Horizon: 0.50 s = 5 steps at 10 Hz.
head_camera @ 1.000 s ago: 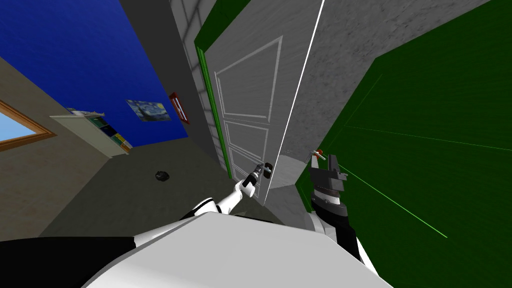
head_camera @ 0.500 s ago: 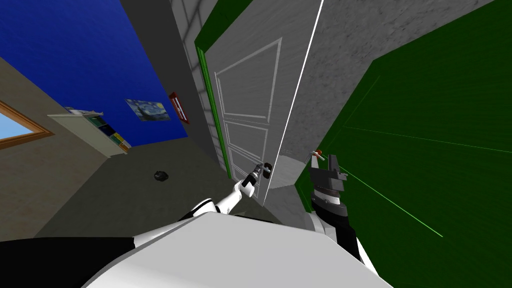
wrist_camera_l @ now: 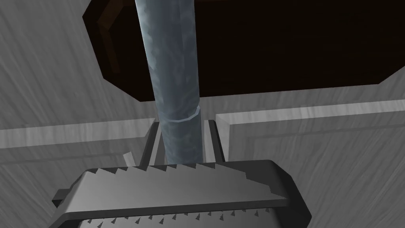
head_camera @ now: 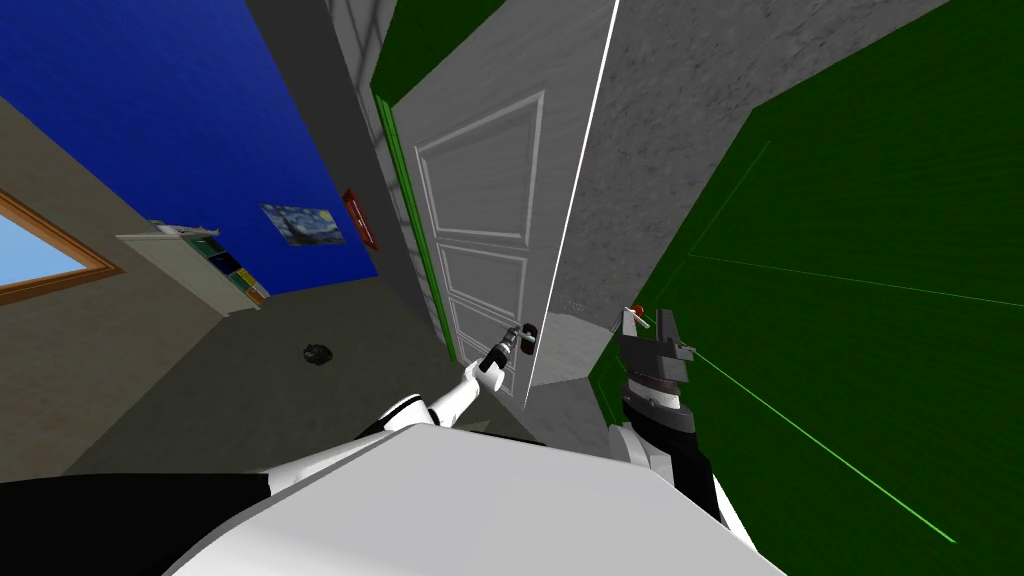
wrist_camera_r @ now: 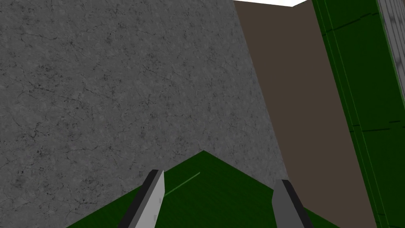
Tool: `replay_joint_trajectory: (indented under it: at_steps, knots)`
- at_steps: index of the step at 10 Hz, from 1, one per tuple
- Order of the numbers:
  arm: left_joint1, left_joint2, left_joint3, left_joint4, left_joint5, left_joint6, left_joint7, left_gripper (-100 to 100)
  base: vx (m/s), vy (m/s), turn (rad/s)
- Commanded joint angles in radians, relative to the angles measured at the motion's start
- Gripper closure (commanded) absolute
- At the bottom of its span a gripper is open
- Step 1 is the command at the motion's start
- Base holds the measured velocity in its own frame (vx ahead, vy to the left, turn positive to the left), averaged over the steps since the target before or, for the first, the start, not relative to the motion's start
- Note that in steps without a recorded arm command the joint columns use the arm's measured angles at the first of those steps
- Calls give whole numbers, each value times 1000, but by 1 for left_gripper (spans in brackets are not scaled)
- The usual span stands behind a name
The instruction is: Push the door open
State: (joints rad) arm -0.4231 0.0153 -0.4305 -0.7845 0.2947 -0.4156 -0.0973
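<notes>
Your left pincer (wrist_camera_l: 182,122) is clamped on the door's handle (wrist_camera_l: 172,71), with one finger pressed to each side of the grey bar. The handle's dark plate (wrist_camera_l: 277,43) lies just beyond the fingertips. The pale panelled door (head_camera: 480,190) stands ajar, and its free edge is a bright line just past that pincer. Compared with a second ago, the whole head view has shifted a little, so this is your own move. The handle and left pincer now sit slightly farther from you. Your right pincer (wrist_camera_r: 220,176) hangs open, well apart from the handle, in the same place as before, facing a grey speckled wall (wrist_camera_r: 118,79).
</notes>
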Motion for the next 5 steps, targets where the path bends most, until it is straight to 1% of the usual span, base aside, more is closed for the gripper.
replay_joint_trajectory:
  at_steps: [1,2,3,4,5]
  knots:
    - [-6,19,28,-5,4,0,-5,100,154,-171,59]
    - [-7,26,43,-2,6,-1,-9,100,161,-171,78]
    - [-8,30,51,0,7,-2,-11,100,133,-165,73]
    - [-9,36,68,3,10,-3,-15,100,139,-158,104]
    - [-10,39,77,5,11,-3,-17,100,125,-156,53]
